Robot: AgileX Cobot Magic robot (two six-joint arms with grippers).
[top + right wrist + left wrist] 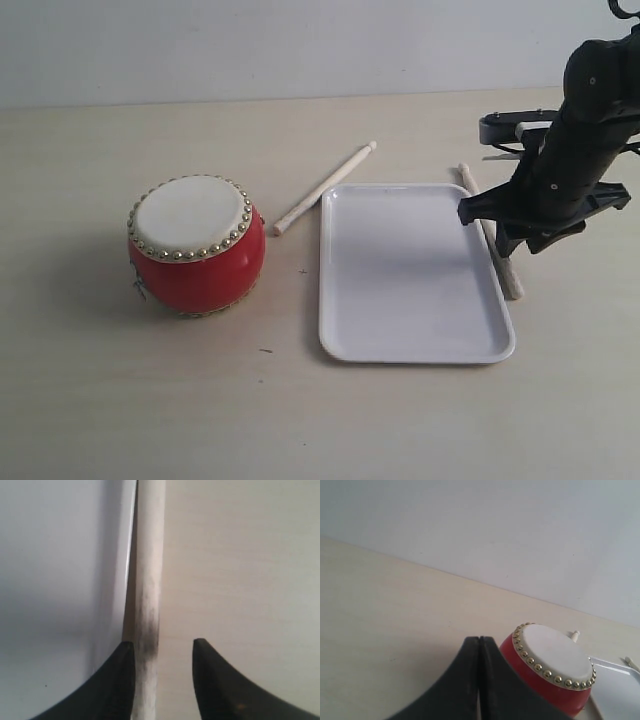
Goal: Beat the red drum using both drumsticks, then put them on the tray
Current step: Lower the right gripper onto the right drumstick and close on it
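The white tray point(415, 275) is sitting on the pale counter point(300, 420), right of centre in the exterior view, with its long sides running from near to far. Its flat floor is showing as bare white inside the low raised rim.

The red drum point(197, 255) is standing upright on the counter to the left of the tray, apart from it, with its cream skin facing up and rows of gold studs ringing the body.

One drumstick point(325, 188) is lying flat on the counter behind the gap between drum and tray. It is running diagonally, and its nearer end is resting just beside the drum's right side.

The second drumstick point(512, 282) is lying on the counter along the outside of the tray's right rim, just beside it. Whether it is touching the rim cannot be told.

The right arm point(590, 110) is reaching down over this second drumstick. The right jaws are standing part open and straddling the shaft. In the right wrist view the drumstick point(149, 580), smudged dark along part of its length, is passing between them. It is sitting close against the jaw on the tray point(60, 580) side, with a clear gap to the other jaw. The jaws are not clamping it.

The left jaws are pressed fully together and gripping nothing. In the left wrist view they are hovering over bare counter, near the red drum point(550, 675) and apart from it. The tray point(615, 690) is showing beyond the drum.
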